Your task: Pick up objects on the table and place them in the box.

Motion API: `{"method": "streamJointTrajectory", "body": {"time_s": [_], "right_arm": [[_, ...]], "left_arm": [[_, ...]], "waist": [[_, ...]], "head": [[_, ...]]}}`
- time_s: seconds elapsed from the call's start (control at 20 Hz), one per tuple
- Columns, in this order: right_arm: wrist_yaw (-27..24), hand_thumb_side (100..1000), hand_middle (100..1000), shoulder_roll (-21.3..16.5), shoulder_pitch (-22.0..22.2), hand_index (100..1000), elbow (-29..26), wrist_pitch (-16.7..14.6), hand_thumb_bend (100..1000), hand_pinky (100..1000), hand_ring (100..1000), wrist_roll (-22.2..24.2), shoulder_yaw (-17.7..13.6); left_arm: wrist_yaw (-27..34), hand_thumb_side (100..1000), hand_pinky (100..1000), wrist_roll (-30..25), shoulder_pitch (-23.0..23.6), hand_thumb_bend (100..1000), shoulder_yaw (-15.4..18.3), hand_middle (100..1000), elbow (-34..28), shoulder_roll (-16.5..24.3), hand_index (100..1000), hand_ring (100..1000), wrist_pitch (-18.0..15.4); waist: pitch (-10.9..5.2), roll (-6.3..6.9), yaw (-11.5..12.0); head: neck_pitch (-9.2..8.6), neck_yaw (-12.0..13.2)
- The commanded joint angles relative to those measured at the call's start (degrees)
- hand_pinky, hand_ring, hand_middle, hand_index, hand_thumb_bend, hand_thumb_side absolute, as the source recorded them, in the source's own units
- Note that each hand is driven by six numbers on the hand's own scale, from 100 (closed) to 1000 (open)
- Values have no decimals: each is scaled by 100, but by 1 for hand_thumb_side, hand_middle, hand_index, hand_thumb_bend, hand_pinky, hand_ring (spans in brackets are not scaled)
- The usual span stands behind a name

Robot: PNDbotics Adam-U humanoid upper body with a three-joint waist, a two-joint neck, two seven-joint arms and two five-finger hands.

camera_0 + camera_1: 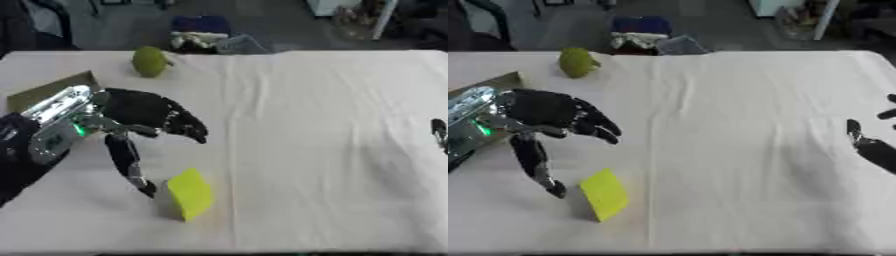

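A yellow block (191, 193) stands on edge on the white tablecloth, near the front left. My left hand (144, 112) hovers just above and behind it, open, fingers spread and thumb (129, 162) pointing down with its tip close beside the block's left side. A green pear-shaped fruit (150, 61) lies at the far left of the table. The cardboard box (48, 90) shows only as a flap at the left edge, partly hidden by my left arm. My right hand (873, 145) rests open at the right edge.
The white tablecloth (324, 150) covers the whole table, with wide bare cloth in the middle and right. Beyond the far edge sit a blue container (200, 24) and some clutter on the floor.
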Motion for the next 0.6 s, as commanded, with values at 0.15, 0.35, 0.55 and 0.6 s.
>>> {"method": "streamJointTrajectory", "body": {"time_s": [0.15,0.35,0.55,0.6], "right_arm": [[-28,298,607,-99,-96,895,-88,-24,350,735,976,25,8],[-20,298,607,-81,-110,895,-98,-27,350,735,976,32,14],[-18,298,607,-71,-118,895,-104,-32,350,734,976,40,20],[-18,297,607,-70,-119,895,-106,-32,350,735,976,41,20]], "left_arm": [[-66,522,833,-1642,-165,660,-173,856,68,-88,933,878,-1590],[31,519,833,-1847,-190,637,-322,842,137,-196,922,873,-1590],[152,505,833,-2088,-166,593,-418,825,200,-234,907,865,-1590],[182,497,832,-2156,-154,577,-433,820,218,-239,902,862,-1590]], "waist": [[-50,8,-47],[-43,11,-88],[-32,15,-117],[-30,16,-122]], "head": [[29,0],[29,5],[29,7],[29,6]]}}
